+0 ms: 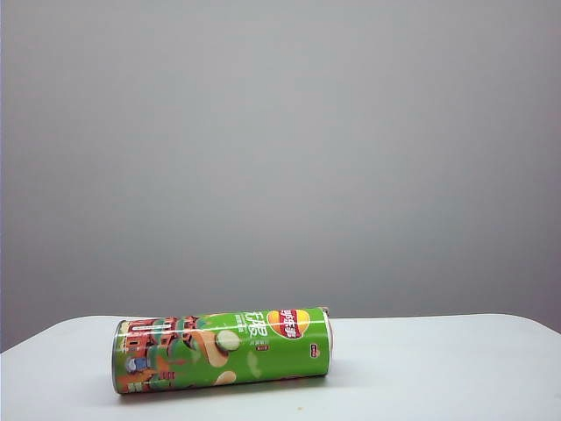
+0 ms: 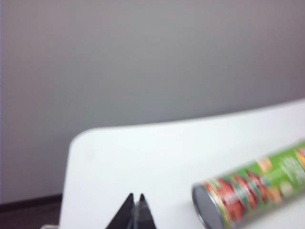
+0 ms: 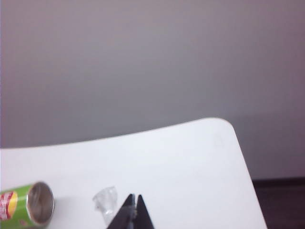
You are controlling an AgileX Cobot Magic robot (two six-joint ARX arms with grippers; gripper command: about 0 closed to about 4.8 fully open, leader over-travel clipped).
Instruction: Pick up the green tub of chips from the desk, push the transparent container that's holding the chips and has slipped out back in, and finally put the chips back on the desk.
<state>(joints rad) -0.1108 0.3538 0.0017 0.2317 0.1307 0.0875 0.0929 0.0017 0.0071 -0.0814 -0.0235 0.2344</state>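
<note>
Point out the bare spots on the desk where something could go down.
The desk is bare right of the green tub of chips, out to its rounded edge. A narrower strip lies left of the tub. A small clear plastic scrap sits off the tub's open end.

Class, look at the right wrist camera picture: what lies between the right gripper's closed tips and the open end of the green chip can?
In the right wrist view, a small crumpled clear plastic piece lies on the white desk between the shut right gripper and the green tub of chips.
</note>
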